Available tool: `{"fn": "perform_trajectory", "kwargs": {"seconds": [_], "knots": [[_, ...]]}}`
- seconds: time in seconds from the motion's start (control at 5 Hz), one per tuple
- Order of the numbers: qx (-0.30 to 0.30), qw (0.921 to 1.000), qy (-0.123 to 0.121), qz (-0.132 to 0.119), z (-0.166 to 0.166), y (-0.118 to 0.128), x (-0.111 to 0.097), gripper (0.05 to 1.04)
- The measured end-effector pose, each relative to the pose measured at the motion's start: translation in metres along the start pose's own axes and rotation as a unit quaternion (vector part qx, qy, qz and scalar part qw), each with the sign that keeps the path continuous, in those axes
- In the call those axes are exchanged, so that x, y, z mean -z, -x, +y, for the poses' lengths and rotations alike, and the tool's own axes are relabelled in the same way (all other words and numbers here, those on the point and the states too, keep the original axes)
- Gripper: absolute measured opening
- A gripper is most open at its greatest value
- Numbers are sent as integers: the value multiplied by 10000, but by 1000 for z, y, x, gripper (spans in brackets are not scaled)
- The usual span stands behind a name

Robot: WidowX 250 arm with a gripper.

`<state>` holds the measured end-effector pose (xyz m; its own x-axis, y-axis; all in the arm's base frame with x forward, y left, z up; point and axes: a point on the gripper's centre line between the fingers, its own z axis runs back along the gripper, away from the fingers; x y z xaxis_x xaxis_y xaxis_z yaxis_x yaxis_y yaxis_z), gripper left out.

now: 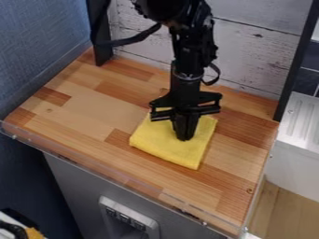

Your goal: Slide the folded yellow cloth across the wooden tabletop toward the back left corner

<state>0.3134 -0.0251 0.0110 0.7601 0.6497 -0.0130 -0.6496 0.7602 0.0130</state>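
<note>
A folded yellow cloth (165,144) lies flat on the wooden counter (87,109), turned at a slant near the middle. The black gripper (184,137) points straight down over the cloth, its tips at or just above the cloth's middle. Its fingers stand close together. Whether they touch or pinch the fabric cannot be made out. Part of the cloth's far side is hidden behind the gripper.
A white plank wall (249,56) stands behind the counter, with black posts at both back corners. A blue wall (40,42) rises at the left. A clear raised strip runs along the front edge. A white ribbed unit (302,123) stands at the right.
</note>
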Motion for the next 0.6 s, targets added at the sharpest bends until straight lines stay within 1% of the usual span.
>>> {"fn": "perform_trajectory", "kwargs": {"seconds": [0.2,0.4,0.6], "knots": [[366,9993,78,35,6,-15,2,64],[949,9954,157,9,14,-36,1,64],[1469,9890,170,11,32,-61,1,64]]}}
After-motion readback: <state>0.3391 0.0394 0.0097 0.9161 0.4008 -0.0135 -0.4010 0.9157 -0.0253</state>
